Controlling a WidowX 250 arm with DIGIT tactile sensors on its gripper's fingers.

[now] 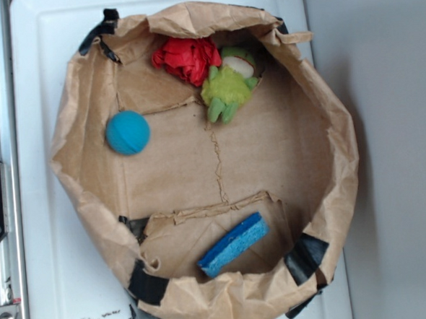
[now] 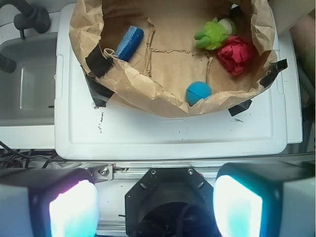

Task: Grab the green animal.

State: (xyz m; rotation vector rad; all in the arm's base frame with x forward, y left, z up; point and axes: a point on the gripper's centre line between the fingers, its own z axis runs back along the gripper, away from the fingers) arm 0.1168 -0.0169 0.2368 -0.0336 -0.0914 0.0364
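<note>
Spread gripper [image 2: 153, 207] hovers above white tray [image 2: 168, 133] holding a paper bag [image 2: 148, 91] with the green animal [image 2: 213, 34] inside

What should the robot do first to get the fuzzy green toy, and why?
Probably reach forward over the paper bag's near wall toward the green animal. The gripper looks open and sits outside the bag. The toy lies at the far side, touching the red fabric lump, so aim for its free side.
</note>
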